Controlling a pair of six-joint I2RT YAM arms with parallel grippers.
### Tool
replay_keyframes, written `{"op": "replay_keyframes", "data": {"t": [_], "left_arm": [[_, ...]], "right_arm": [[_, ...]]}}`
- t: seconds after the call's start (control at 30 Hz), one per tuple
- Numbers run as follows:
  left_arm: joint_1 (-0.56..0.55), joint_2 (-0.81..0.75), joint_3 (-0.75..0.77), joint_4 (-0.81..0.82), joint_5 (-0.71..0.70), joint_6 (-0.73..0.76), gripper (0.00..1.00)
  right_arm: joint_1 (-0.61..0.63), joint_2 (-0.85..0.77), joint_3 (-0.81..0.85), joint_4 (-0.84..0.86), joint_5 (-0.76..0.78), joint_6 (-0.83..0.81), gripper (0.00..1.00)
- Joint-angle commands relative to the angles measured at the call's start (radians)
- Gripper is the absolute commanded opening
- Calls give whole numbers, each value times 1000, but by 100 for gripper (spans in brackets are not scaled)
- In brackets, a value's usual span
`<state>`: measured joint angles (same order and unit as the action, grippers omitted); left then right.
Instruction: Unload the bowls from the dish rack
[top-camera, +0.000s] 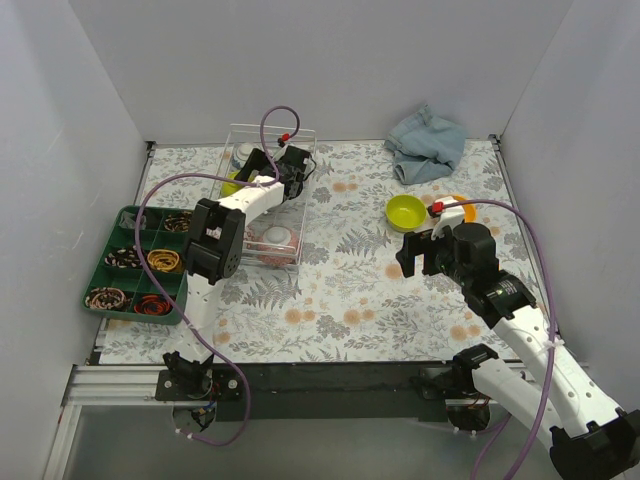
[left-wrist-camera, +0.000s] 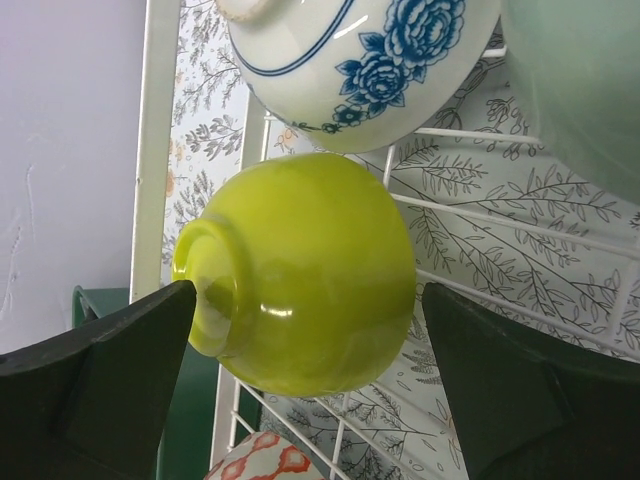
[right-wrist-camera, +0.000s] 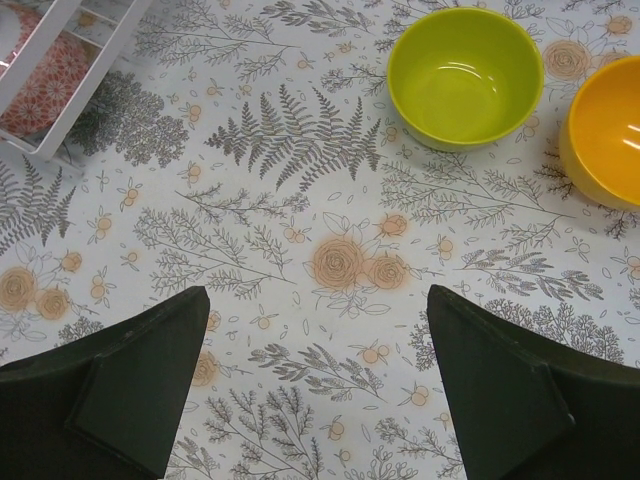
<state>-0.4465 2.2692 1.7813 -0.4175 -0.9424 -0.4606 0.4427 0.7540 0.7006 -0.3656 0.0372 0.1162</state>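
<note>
1 orange bowl (right-wrist-camera: 606, 128): half-hidden overhead, plainer right-wrist.

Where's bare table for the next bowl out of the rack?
Free: the middle of the table, between the dish rack and the upright lime green bowl; the near strip in front of both; the far edge between rack and blue cloth. Crowded: inside the rack, and the right side around the orange bowl.
</note>
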Motion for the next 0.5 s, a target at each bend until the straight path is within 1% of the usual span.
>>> {"op": "replay_keyframes", "data": {"t": [0.0, 0.17, 0.27, 0.3, 0.33, 0.4, 0.43, 0.47], "left_arm": [[11, 36, 9, 9, -41, 8, 98], [11, 42, -6, 17, -38, 14, 98], [11, 41, -8, 17, -35, 19, 93], [9, 38, -8, 16, -32, 19, 91], [9, 24, -8, 14, -32, 20, 83], [5, 6, -10, 16, -24, 16, 74], [3, -13, -11, 16, -16, 11, 65], [3, -22, -11, 16, -7, 13, 62]], "right_arm": [[1, -4, -12, 13, -5, -20, 98], [1, -5, -16, 13, -13, -21, 98], [1, -4, -18, 13, -13, -26, 98], [1, -7, -18, 13, -13, -29, 98], [1, -5, -18, 13, -14, -30, 98], [1, -8, -19, 14, -11, -33, 98], [1, -10, -19, 13, -13, -33, 97], [1, -10, -21, 13, -13, -35, 97]]}}
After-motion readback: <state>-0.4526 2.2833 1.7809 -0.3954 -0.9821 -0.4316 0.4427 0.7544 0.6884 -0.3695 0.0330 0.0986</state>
